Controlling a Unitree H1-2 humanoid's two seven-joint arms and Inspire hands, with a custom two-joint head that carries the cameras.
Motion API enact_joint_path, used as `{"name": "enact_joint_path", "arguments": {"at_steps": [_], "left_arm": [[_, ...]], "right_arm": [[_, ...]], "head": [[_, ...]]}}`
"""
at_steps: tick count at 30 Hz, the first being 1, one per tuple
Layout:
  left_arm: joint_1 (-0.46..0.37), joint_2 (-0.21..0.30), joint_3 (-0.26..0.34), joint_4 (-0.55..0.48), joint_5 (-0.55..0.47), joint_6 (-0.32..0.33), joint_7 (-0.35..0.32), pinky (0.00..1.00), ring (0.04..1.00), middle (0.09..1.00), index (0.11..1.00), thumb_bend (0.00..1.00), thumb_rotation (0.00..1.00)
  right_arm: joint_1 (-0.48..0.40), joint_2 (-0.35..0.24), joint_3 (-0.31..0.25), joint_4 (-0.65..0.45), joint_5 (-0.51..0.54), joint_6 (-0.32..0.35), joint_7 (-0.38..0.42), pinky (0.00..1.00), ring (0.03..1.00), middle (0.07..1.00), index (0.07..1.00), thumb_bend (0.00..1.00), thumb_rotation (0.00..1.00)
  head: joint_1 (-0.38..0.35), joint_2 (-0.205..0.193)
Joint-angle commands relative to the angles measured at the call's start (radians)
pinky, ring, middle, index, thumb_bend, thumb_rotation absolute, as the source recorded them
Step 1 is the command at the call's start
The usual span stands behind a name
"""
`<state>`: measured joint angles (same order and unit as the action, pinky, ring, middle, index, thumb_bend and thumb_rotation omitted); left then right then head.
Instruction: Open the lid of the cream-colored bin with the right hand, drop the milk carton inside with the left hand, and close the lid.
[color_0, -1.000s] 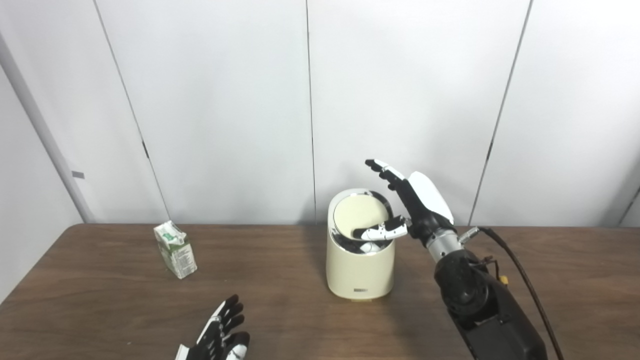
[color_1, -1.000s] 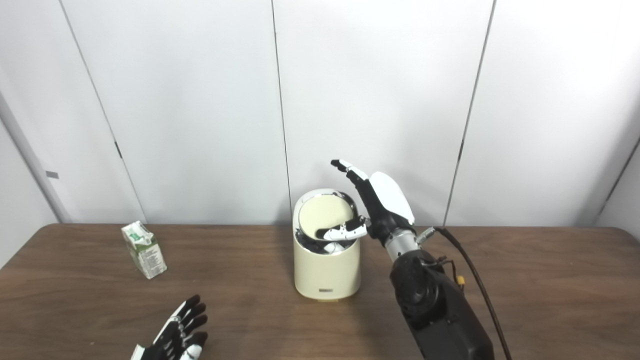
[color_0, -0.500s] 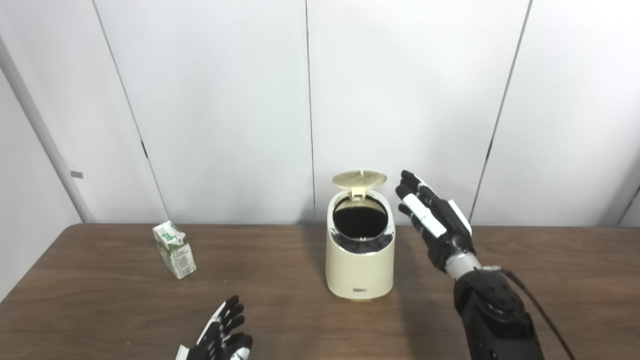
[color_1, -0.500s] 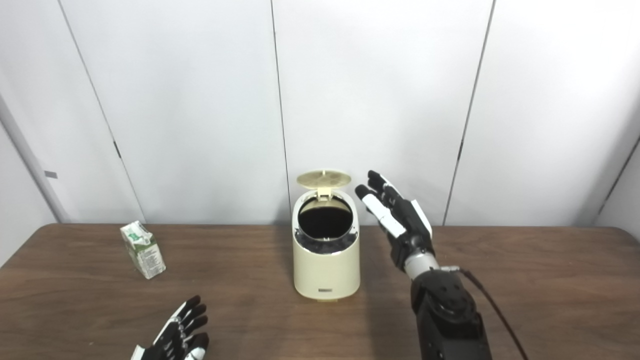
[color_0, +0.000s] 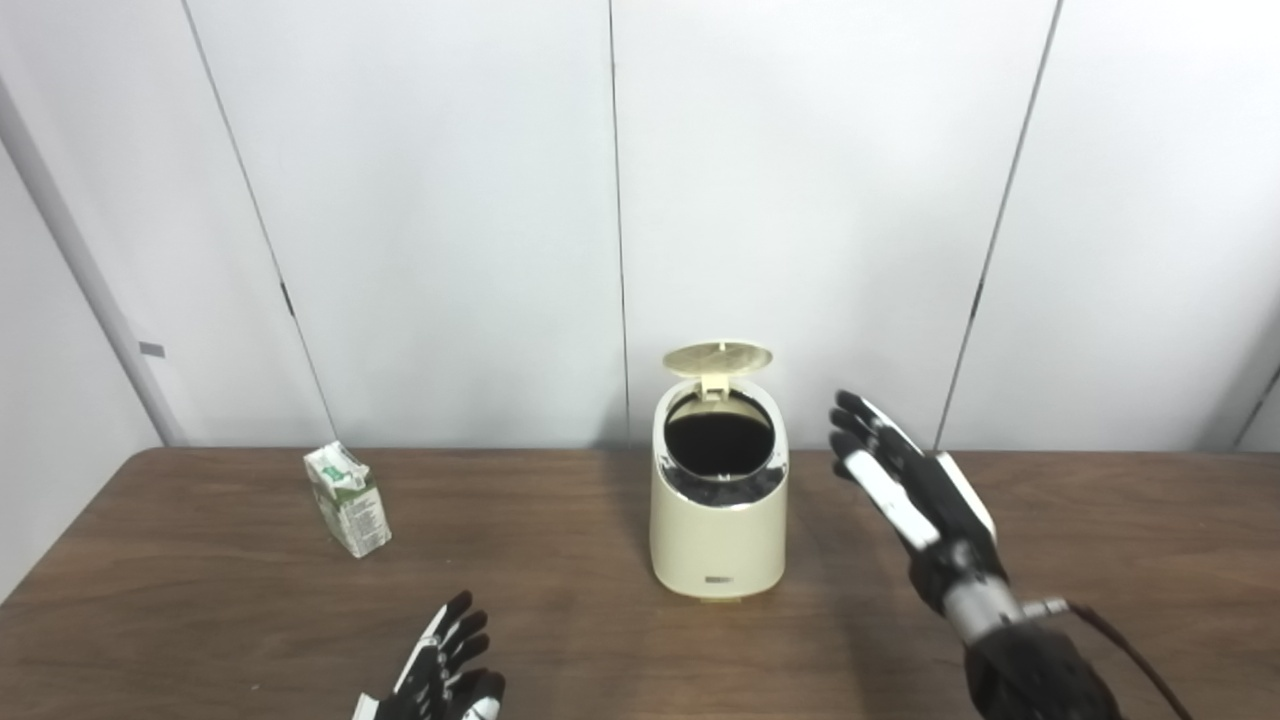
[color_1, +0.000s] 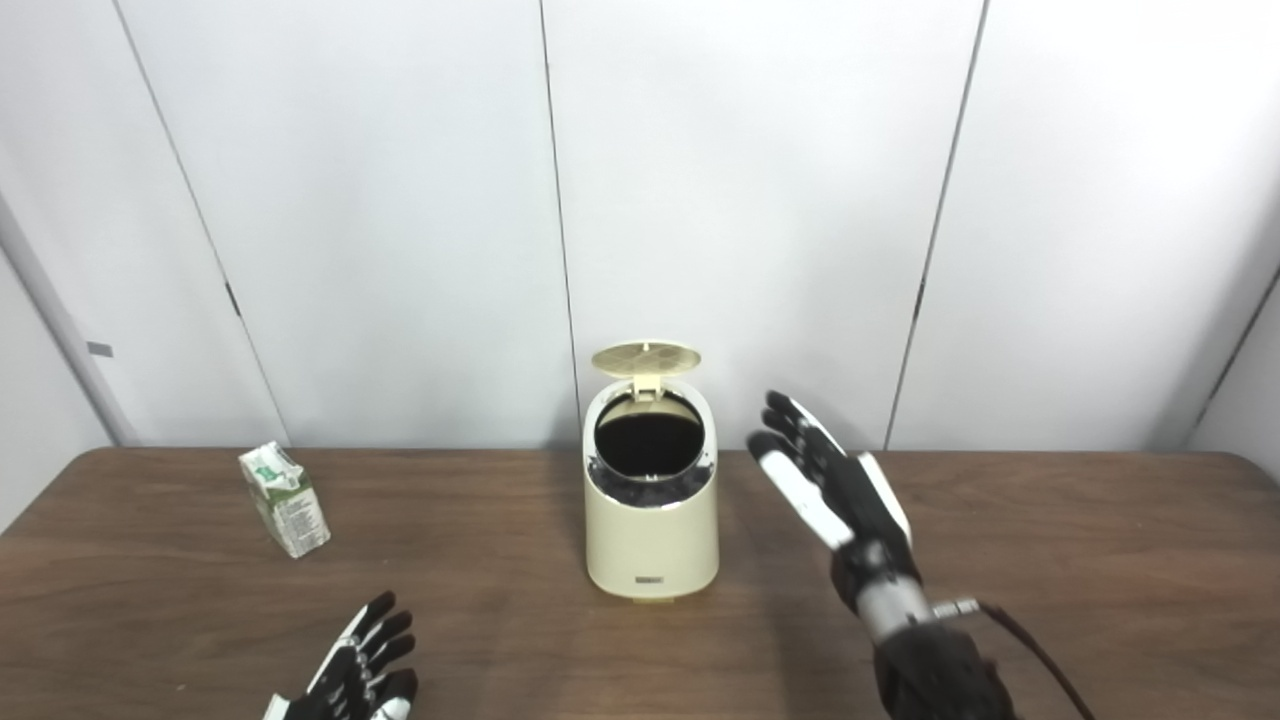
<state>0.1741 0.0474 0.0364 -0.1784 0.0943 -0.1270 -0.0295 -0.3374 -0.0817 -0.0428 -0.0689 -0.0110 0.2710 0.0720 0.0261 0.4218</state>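
The cream-colored bin (color_0: 718, 530) stands mid-table with its lid (color_0: 718, 358) flipped up at the back and its dark inside showing. The green and white milk carton (color_0: 348, 498) stands upright on the table far to the bin's left. My right hand (color_0: 910, 490) is open and empty, fingers spread, raised to the right of the bin and apart from it. My left hand (color_0: 445, 670) is open and empty, low over the table's front edge, well in front of the carton. The bin (color_1: 652, 525) and carton (color_1: 285, 498) also show in the right eye view.
The brown wooden table (color_0: 560, 590) runs the picture's full width. White wall panels (color_0: 450, 200) stand close behind the bin. A black cable (color_0: 1130, 655) trails from my right forearm at the lower right.
The lid went from nearly closed under my right hand to fully up. My right hand then drew back from the bin, down and to the right. My left hand stayed put.
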Motion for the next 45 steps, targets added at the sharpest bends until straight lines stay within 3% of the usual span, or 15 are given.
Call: {"name": "enact_joint_path", "arguments": {"at_steps": [1,10,14,23,28,34,38,41,45], "left_arm": [[0.025,-0.003,-0.003,0.009,0.000,0.002,0.011,0.81,0.878,0.903,0.976,0.30,0.42],[0.018,0.011,0.005,0.011,-0.019,0.012,0.001,0.82,0.888,0.915,0.979,0.32,0.48],[0.013,0.017,0.009,0.022,-0.030,0.011,-0.001,0.82,0.892,0.921,0.983,0.34,0.52],[0.008,0.013,0.013,0.030,-0.049,0.005,0.002,0.82,0.896,0.924,0.983,0.34,0.49],[0.012,0.010,0.008,0.011,-0.048,0.019,0.000,0.82,0.892,0.922,0.980,0.36,0.49],[0.008,-0.005,0.013,0.037,-0.061,-0.009,0.011,0.81,0.882,0.909,0.959,0.42,0.51],[-0.001,-0.026,0.026,0.049,-0.125,-0.025,0.003,0.75,0.862,0.907,0.955,0.45,0.45],[-0.005,-0.032,0.036,0.041,-0.154,-0.024,0.003,0.69,0.841,0.902,0.951,0.49,0.46],[-0.015,-0.024,0.044,-0.010,-0.079,0.000,0.038,0.68,0.817,0.874,0.936,0.55,0.46]], "right_arm": [[-0.010,0.005,-0.012,-0.050,0.021,-0.047,-0.009,0.91,0.926,0.923,0.900,0.60,0.73],[0.137,-0.025,-0.047,-0.129,0.040,-0.076,-0.009,0.91,0.944,0.933,0.912,0.67,0.86],[0.177,-0.033,-0.058,-0.138,0.056,-0.096,-0.003,0.93,0.953,0.947,0.927,0.68,0.87],[0.270,-0.037,-0.077,-0.072,0.082,-0.234,-0.004,0.92,0.941,0.943,0.959,0.63,0.86],[0.302,-0.036,-0.071,-0.045,0.034,-0.326,-0.031,0.91,0.921,0.938,0.960,0.59,0.86],[0.320,-0.057,-0.070,-0.012,0.024,-0.375,-0.027,0.91,0.929,0.946,0.974,0.58,0.88],[0.316,-0.078,-0.082,0.015,0.071,-0.398,-0.002,0.95,0.955,0.966,0.988,0.59,0.88],[0.315,-0.084,-0.084,0.009,0.080,-0.391,-0.001,0.92,0.939,0.951,0.973,0.62,0.88],[0.323,-0.080,-0.079,-0.033,0.076,-0.347,-0.010,0.86,0.906,0.927,0.954,0.67,0.90]], "head": [[-0.003,0.004],[-0.024,0.021],[-0.026,0.025],[-0.012,0.034],[0.063,0.049],[0.143,0.041],[0.198,0.032],[0.231,0.026],[0.288,0.015]]}}
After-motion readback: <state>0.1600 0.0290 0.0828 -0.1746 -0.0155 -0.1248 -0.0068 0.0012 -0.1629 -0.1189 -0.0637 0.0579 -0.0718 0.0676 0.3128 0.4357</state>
